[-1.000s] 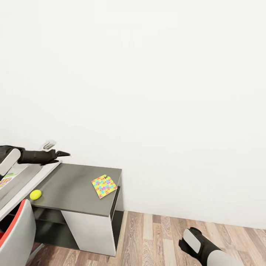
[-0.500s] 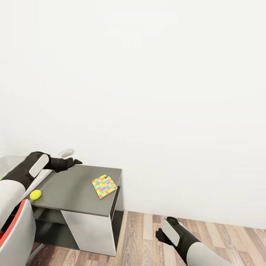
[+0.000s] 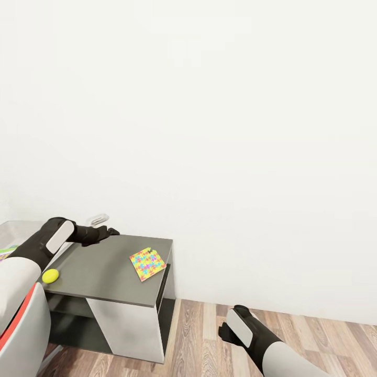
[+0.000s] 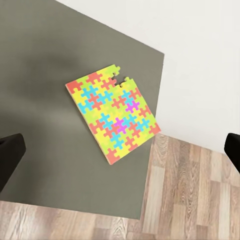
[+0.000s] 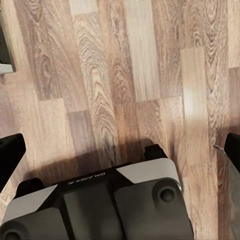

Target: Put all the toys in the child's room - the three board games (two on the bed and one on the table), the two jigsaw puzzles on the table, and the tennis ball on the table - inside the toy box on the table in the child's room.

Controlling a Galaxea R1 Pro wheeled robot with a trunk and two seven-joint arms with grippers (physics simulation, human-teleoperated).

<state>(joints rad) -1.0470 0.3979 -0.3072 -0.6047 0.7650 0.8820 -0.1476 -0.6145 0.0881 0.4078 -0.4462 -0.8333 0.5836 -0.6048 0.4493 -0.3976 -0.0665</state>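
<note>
1. A plain white wall (image 3: 235,131) rises behind the dark grey cabinet (image 3: 104,264).
2. Wood-plank floor (image 3: 314,335) lies beside the cabinet; the robot's base (image 5: 100,205) stands on it.
3. On the cabinet top, a jigsaw puzzle (image 4: 112,113) lies flat near the wall-side corner.
4. The left gripper (image 3: 107,231) hovers over the cabinet's back edge, fingers spread wide apart.
5. The right gripper (image 5: 120,150) hangs over the floor, spread and empty.
6. The tennis ball (image 3: 50,276) rests at the cabinet's opposite edge.

Dark grey counter (image 3: 99,272): jigsaw puzzle (image 3: 147,263) flat near its far corner, tennis ball (image 3: 50,276) at opposite edge, well apart.
</note>
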